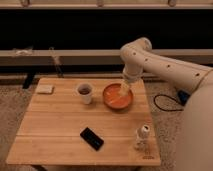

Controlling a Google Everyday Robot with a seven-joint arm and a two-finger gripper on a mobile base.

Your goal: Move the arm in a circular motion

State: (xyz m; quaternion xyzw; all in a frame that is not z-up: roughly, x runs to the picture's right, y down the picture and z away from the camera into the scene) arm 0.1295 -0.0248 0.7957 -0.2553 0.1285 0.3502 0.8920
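Observation:
The thick cream-white arm (165, 67) with rows of small dark holes comes in from the right and bends at a rounded joint (136, 52) above the table's far right. Its lower link points down and ends in the gripper (124, 88), a small yellowish tip hanging well above the orange bowl (118, 97). The gripper holds nothing that I can see.
A wooden table (60, 125) carries a white cup (85, 92), a black phone (92, 138), a small white figure (142, 138) near the front right, and a pale sponge (45, 89) at the far left. A dark cable (167, 102) lies on the floor to the right.

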